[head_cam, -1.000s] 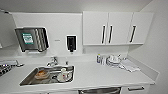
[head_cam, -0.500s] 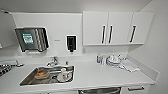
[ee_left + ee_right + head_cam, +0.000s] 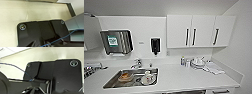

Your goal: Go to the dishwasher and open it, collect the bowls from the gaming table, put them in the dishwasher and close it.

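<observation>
I face the counter [image 3: 184, 77]; the dishwasher should lie below its front edge, ahead of me. I cannot tell my claws' state.

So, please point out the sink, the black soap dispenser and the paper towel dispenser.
sink [image 3: 114, 80], head view, on its steel floor
black soap dispenser [image 3: 155, 45], head view, middle of its body
paper towel dispenser [image 3: 121, 41], head view, on its metal front
</observation>
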Controlling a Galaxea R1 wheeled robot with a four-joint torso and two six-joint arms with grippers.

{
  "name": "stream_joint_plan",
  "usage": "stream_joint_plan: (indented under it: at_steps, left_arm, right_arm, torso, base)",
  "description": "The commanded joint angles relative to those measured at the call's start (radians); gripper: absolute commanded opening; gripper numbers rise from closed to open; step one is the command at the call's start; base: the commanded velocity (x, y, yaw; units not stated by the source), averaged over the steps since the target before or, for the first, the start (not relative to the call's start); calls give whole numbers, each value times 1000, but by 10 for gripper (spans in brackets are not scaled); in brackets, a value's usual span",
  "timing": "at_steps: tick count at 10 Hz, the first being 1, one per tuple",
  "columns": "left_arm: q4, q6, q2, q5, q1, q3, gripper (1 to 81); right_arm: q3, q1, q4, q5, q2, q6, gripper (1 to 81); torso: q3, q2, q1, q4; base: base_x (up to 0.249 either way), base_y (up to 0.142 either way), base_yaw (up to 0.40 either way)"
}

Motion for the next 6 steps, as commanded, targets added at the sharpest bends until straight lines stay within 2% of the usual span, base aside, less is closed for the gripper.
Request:
stream_joint_plan:
  at_steps: [1,2,3,4,5,6]
  left_arm:
    - [10,3,-50,39,-53,47,811]
    - [10,3,-108,38,-55,133,811]
    - [10,3,-175,18,-53,231,811]
    - [9,3,-242,-11,-53,318,811]
    - [10,3,-319,-32,-50,409,811]
    - [10,3,-396,-52,-47,505,811]
  right_arm:
    - [25,46,-5,-44,-18,3,811]
    - [51,50,-11,-46,-42,2,811]
    - [111,58,-13,-44,-85,-2,811]
    - [183,73,-13,-44,-137,-5,811]
    - [262,85,-11,-44,-196,1,811]
    - [316,99,-3,-44,-241,3,811]
  torso:
    - [0,-97,62,0]
    - [0,-132,84,0]
    - [-186,-360,231,0]
    - [-95,-199,126,0]
    - [-109,-235,148,0]
    - [-224,-359,227,0]
  base:
    - [0,0,0]
    - [0,0,0]
    - [0,0,0]
    - [0,0,0]
    - [0,0,0]
    - [0,0,0]
